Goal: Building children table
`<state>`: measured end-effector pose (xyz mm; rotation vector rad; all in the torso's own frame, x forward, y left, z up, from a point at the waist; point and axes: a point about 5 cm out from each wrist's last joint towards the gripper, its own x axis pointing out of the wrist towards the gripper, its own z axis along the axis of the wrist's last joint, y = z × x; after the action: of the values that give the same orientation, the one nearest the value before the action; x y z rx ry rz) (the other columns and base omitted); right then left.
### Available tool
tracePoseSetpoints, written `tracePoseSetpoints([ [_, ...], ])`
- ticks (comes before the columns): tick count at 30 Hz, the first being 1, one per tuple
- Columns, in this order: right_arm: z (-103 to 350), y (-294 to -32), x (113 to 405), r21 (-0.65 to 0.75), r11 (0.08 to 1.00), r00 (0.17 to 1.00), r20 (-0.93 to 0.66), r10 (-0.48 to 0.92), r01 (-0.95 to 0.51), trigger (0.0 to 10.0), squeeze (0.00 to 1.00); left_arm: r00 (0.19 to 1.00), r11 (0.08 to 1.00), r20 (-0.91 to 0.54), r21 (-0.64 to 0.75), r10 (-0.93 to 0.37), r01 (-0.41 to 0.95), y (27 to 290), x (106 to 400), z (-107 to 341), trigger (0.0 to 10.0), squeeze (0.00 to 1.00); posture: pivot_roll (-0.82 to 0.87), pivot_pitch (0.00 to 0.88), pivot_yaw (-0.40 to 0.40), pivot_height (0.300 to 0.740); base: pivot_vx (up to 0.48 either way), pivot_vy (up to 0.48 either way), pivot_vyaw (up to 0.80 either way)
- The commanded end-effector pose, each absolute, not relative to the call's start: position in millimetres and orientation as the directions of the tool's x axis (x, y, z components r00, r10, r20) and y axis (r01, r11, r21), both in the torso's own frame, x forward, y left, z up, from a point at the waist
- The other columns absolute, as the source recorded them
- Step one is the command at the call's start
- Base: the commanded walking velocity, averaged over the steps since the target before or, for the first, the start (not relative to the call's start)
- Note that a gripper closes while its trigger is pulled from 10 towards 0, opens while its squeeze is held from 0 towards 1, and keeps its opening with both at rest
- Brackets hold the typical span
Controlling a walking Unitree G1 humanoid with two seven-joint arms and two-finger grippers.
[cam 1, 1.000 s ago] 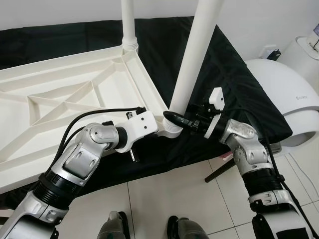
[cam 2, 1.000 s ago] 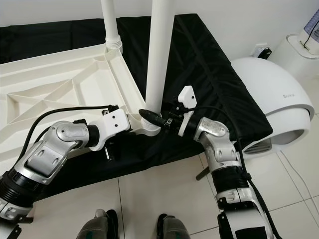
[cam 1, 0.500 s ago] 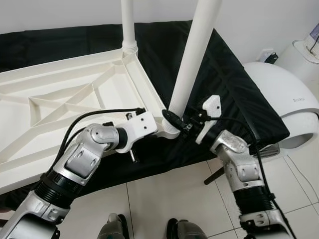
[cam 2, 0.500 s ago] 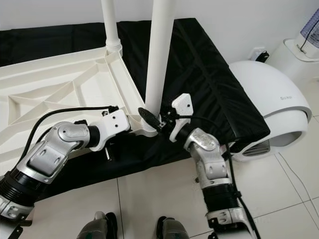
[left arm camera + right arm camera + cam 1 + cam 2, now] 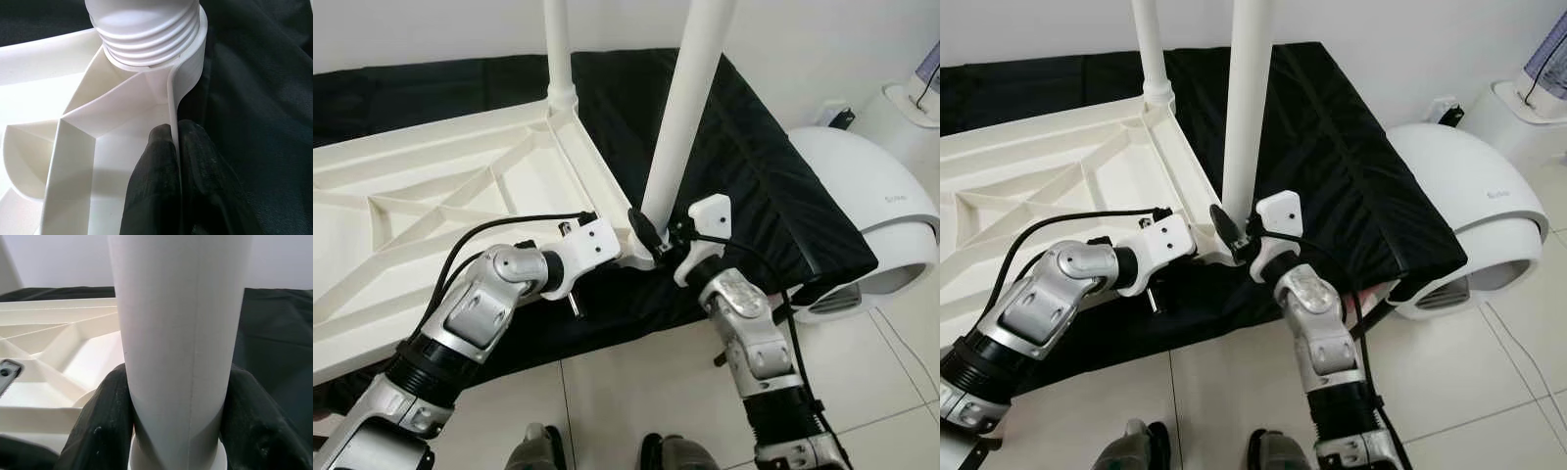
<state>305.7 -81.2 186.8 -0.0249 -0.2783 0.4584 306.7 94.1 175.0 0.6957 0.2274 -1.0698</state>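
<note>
Looking down, I see the white tabletop (image 5: pixel 431 206) lying upside down on a black cloth (image 5: pixel 744 147), ribs up, its left end cut off by the frame. At its near right corner a leg (image 5: pixel 685 108) stands in the socket, long axis close to upright and leaning slightly right; its top runs out of view. A second leg (image 5: pixel 558 49) stands at the far right corner, also cut off above. My right gripper (image 5: pixel 176 431) clamps the near leg low down, one finger pressed on each side, just above the socket. My left gripper (image 5: pixel 175 161) pinches the thin rim wall of the tabletop beside that threaded socket (image 5: pixel 146 29), fingers pressed together on it. From the head views the left fingertips are hidden behind the wrist. A white domed appliance (image 5: pixel 871 215) sits on the floor to the right.
</note>
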Motion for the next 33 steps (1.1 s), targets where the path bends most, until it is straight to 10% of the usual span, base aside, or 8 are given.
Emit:
tracePoseSetpoints([
  [1,186.0,-100.1,308.6,-0.075,0.970,0.937,0.255,0.241,-0.229,0.0,0.00,0.470,0.281,-0.526,0.402,-0.709,0.872,99.5,304.0,166.6,10.0,0.00,-0.03,0.096,-0.008,0.740,0.000,0.000,0.00],
  [12,180.2,-92.9,306.0,-0.063,0.995,0.971,0.225,0.086,-0.074,0.0,0.00,0.470,0.279,-0.523,0.404,-0.710,0.871,99.2,304.8,167.2,10.0,0.00,-0.03,0.095,-0.005,0.740,0.000,0.000,0.00],
  [13,179.1,-93.1,306.4,-0.061,0.997,0.975,0.214,0.064,-0.052,10.0,0.00,0.471,0.279,-0.525,0.404,-0.709,0.871,99.6,305.0,167.0,10.0,0.00,-0.03,0.096,-0.002,0.740,0.000,0.000,0.00],
  [18,178.2,-93.8,306.5,-0.037,0.999,0.978,0.205,0.044,-0.038,10.0,0.00,0.470,0.277,-0.527,0.405,-0.708,0.871,100.4,305.4,167.0,10.0,0.00,-0.03,0.098,-0.002,0.740,0.000,0.000,0.00],
  [19,179.5,-97.6,305.9,-0.028,0.999,0.976,0.216,0.037,-0.032,10.0,1.00,0.470,0.276,-0.526,0.406,-0.709,0.871,100.1,305.8,167.4,10.0,0.00,-0.03,0.098,-0.001,0.740,0.000,0.000,0.00],
  [31,182.7,-102.4,294.9,-0.025,0.999,0.962,0.268,0.044,-0.038,10.0,1.00,0.470,0.276,-0.529,0.406,-0.707,0.871,100.9,305.9,166.8,10.0,0.00,-0.03,0.104,0.003,0.740,0.000,0.000,0.00],
  [32,183.1,-102.2,291.6,-0.031,0.998,0.957,0.283,0.061,-0.054,10.0,0.16,0.474,0.278,-0.529,0.408,-0.704,0.869,101.3,306.6,166.7,10.0,0.00,-0.03,0.105,0.005,0.740,0.000,0.000,0.00],
  [33,183.3,-101.1,288.1,-0.026,0.996,0.952,0.296,0.084,-0.080,10.0,0.00,0.477,0.279,-0.529,0.411,-0.702,0.868,101.3,307.4,166.7,10.0,0.00,-0.03,0.105,0.007,0.740,0.000,0.000,0.00],
])
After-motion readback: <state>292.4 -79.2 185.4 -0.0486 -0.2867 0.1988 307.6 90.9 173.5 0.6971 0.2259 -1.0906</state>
